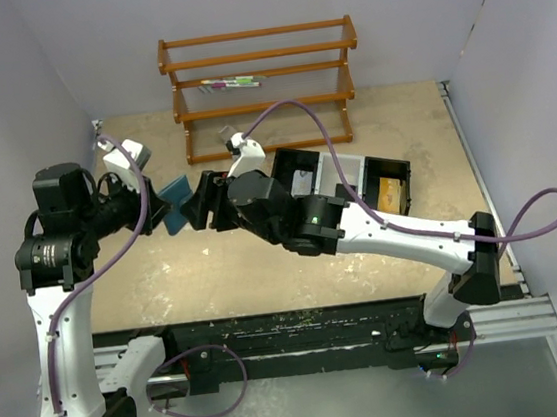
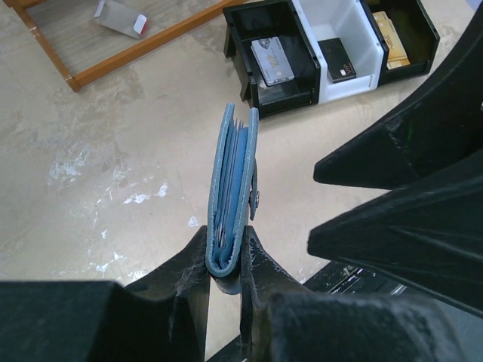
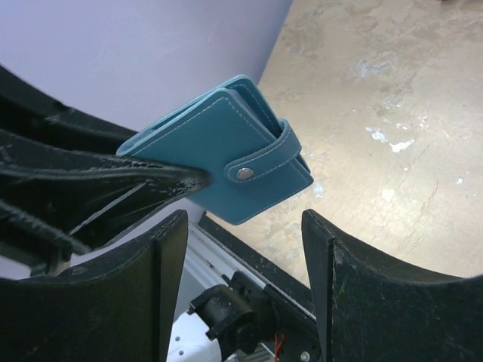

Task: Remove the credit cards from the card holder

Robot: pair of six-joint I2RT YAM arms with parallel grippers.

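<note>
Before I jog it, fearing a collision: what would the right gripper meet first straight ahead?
Probably the teal-blue leather-like wallet clamped in the left gripper, ahead of the open right gripper; depth unclear.

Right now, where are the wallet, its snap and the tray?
wallet (image 3: 202,145), right wrist view, front cover
snap (image 3: 244,173), right wrist view, metal stud
tray (image 2: 281,100), left wrist view, front wall of left compartment

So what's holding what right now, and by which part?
Left gripper holds the snapped-shut wallet by one end, a finger pressed on each face. Right gripper is open next to it, holding nothing.
</note>
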